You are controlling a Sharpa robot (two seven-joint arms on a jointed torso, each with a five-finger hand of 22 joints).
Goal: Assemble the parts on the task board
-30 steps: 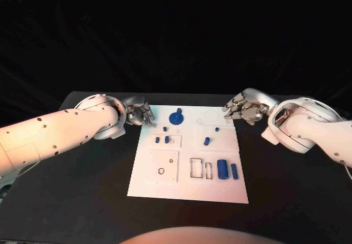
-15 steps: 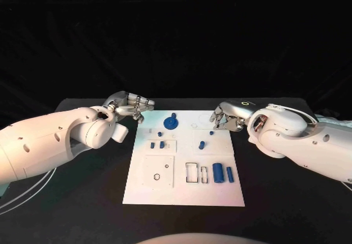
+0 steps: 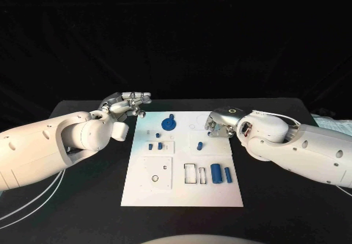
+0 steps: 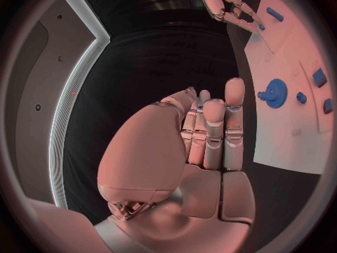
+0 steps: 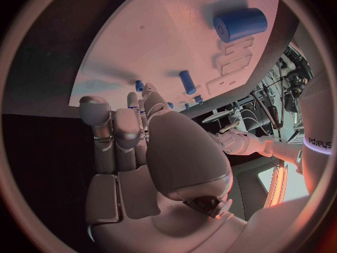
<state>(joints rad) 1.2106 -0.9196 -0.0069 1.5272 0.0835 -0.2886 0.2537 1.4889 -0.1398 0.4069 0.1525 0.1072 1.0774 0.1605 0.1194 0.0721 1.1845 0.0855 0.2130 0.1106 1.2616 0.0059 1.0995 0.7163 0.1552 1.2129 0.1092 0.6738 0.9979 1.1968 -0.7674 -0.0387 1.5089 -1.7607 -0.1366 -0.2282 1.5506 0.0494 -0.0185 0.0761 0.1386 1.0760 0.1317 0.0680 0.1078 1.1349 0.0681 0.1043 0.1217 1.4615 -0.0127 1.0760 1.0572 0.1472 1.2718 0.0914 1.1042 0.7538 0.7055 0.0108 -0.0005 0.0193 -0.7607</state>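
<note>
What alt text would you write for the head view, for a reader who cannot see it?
A white task board lies on a black table, with small blue parts on it, among them a blue gear at its far end. The left hand and right hand are at the board's far corners, holding nothing.

One task board, perhaps seven parts

Matt white plastic task board, matt blue plastic parts, matt black table.
</note>
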